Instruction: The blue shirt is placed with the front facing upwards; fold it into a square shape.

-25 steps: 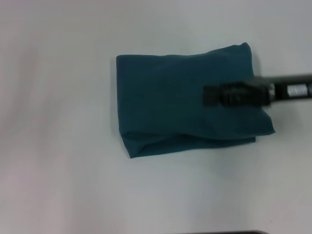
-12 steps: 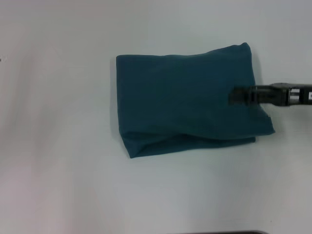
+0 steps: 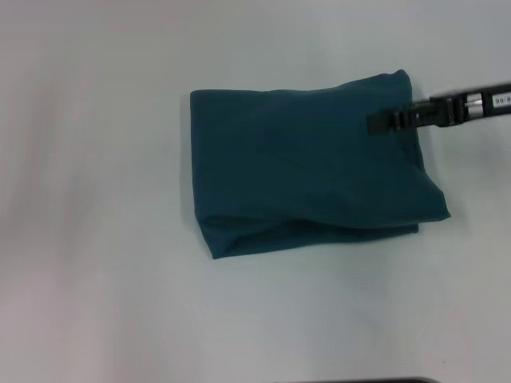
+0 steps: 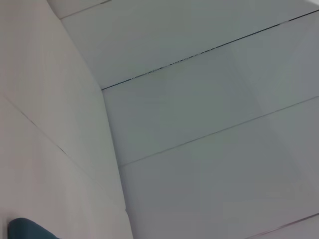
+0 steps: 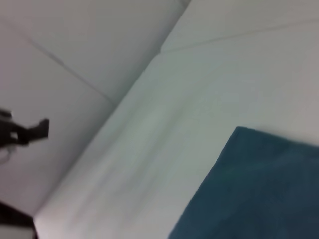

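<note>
1. Since the blue shirt (image 3: 307, 163) already lies as a compact folded block on the worktop (image 3: 96, 239), the folding is judged close to finished.
2. The right pincer (image 3: 377, 122) is held over the block's far right corner, the bulk of the cloth spreading to its left and nearer; whether it is spread or pressed together cannot be told.
3. The long axis is laid left to right.
4. No left pincer is seen.
</note>
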Motion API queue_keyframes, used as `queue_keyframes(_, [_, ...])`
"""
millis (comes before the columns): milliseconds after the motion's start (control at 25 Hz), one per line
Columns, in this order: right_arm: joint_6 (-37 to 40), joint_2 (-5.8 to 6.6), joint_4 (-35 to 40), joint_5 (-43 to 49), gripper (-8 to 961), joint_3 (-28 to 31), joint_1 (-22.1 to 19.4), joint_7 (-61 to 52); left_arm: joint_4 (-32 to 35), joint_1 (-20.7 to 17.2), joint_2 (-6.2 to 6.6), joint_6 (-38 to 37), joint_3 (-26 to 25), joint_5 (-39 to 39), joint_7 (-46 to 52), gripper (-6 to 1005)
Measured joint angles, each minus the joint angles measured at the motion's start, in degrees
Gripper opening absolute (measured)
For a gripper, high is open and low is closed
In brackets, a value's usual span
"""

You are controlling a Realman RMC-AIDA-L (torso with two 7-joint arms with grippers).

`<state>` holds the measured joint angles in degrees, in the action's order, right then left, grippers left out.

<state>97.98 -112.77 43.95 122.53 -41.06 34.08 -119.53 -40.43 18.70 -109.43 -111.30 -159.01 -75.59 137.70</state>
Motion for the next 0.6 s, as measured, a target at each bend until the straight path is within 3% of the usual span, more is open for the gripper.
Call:
queue_keyframes(200, [0.84, -0.30, 3.49, 5.62, 594, -2.51, 2.54, 4.69, 0.42, 0.14, 0.09, 0.31, -0.05, -0.17, -0.01, 962])
queue_keyframes(440, [3.83, 0.22, 0.15, 9.02, 589, -3.49, 3.71, -0.98, 0.53, 0.53, 0.08, 0.32, -0.06, -0.02, 0.13, 962])
queue_keyframes(600, [3.76, 0.41, 0.10, 8.90, 442, -3.42, 2.53, -5.36, 0.53, 1.11, 0.04, 0.55, 0.15, 0.01, 0.24, 962])
